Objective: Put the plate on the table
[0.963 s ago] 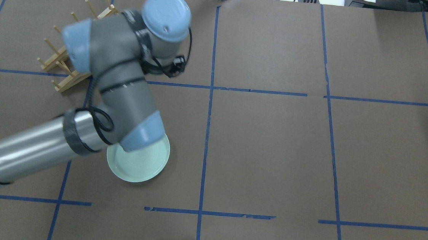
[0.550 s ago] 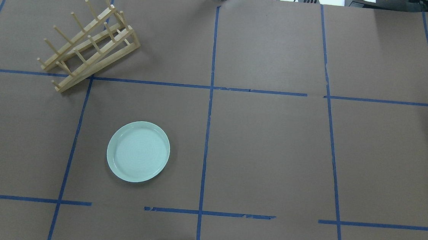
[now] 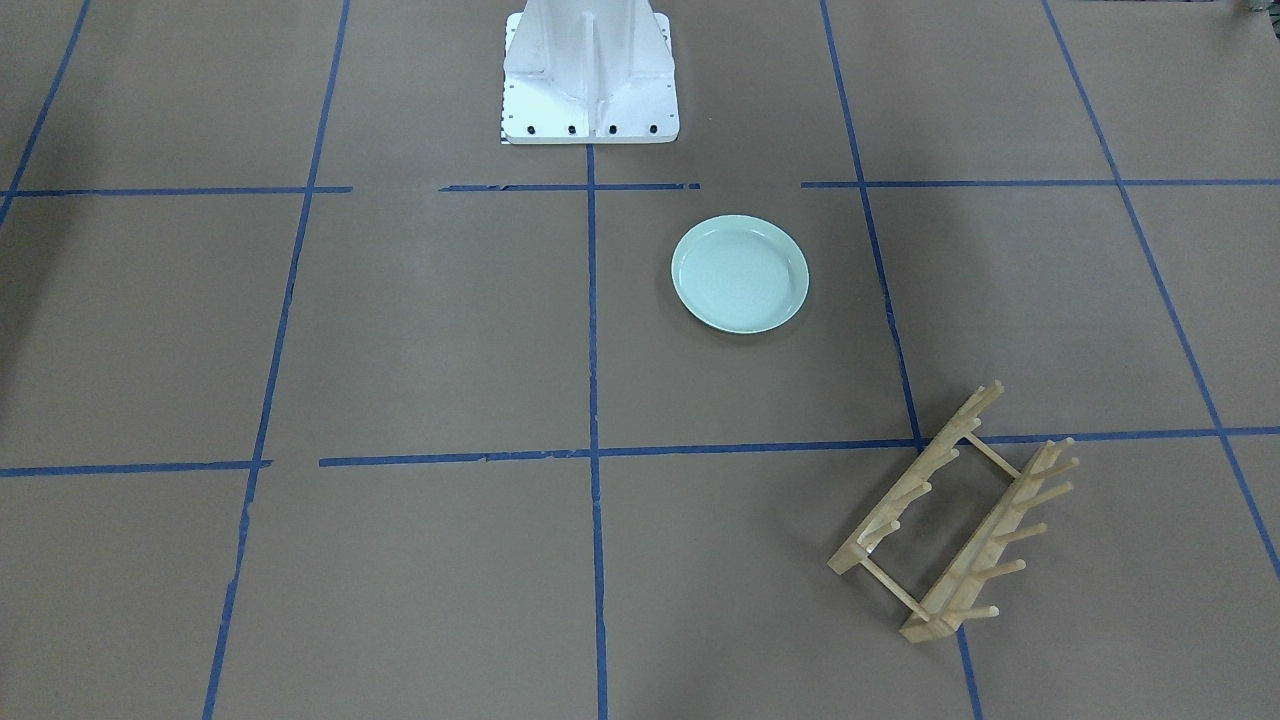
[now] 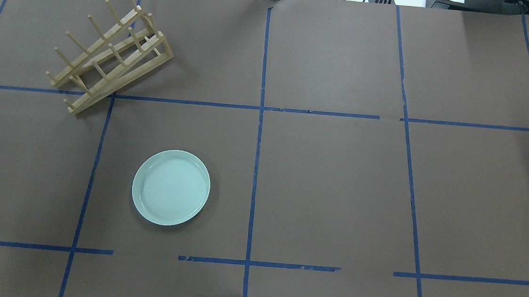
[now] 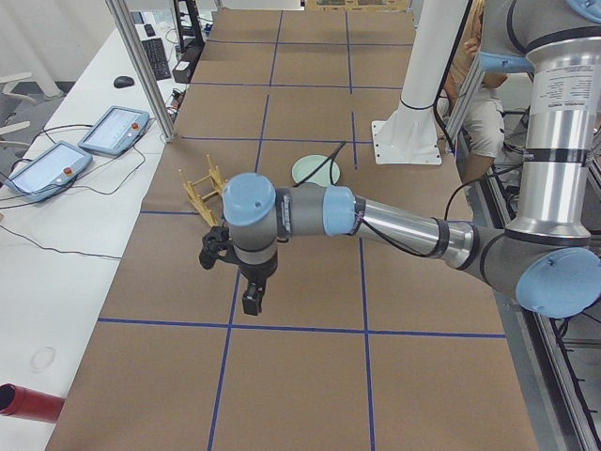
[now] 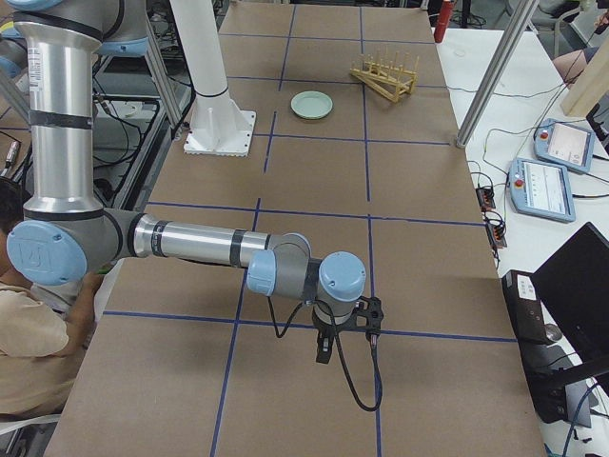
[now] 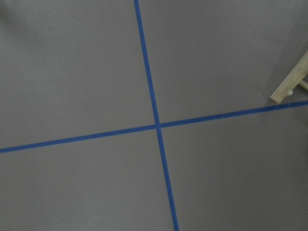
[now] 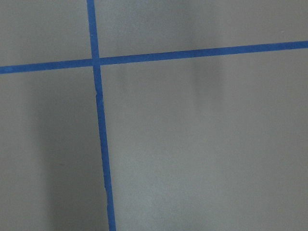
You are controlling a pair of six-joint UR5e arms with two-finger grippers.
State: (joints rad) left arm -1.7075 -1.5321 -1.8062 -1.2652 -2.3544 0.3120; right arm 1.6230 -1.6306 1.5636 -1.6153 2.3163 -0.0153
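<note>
The left arm (image 5: 404, 228) is out of the overhead view. A second ago it lies across the peg rack (image 4: 111, 56) and over the rim of the plate (image 4: 171, 187) around 11 o'clock; now both show whole. Its last dark scrap at the view's 10 o'clock corner is gone too.

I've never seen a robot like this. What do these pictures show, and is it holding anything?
It's a robot: a left arm and a right arm, with a white base. Cameras look from above, across the table, both ends, and each wrist. On the brown table with blue tape lines lie a mint-green plate and, apart from it, a wooden peg rack. The left tool and right tool hang over bare table, far from the plate; I see nothing in either.
</note>
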